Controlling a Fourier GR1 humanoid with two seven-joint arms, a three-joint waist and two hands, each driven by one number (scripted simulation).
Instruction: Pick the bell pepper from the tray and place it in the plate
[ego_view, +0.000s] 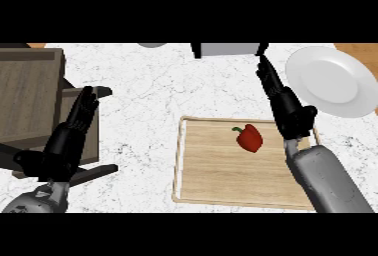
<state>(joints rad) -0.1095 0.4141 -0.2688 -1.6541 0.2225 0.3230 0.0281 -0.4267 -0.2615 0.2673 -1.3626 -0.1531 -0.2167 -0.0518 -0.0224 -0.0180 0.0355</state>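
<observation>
The red bell pepper (250, 138) lies on the wooden tray (214, 175), near the middle of its far edge. The right robot hand (289, 112) hovers just beside it, fingers straight, released. The white plate (334, 80) sits beyond on the worktop (155, 90). The left robot hand (70, 140) rests open at left.

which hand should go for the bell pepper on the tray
Right. The right hand, fingers straight, is beside the bell pepper near the tray's far edge; the left hand is far across the counter.
</observation>
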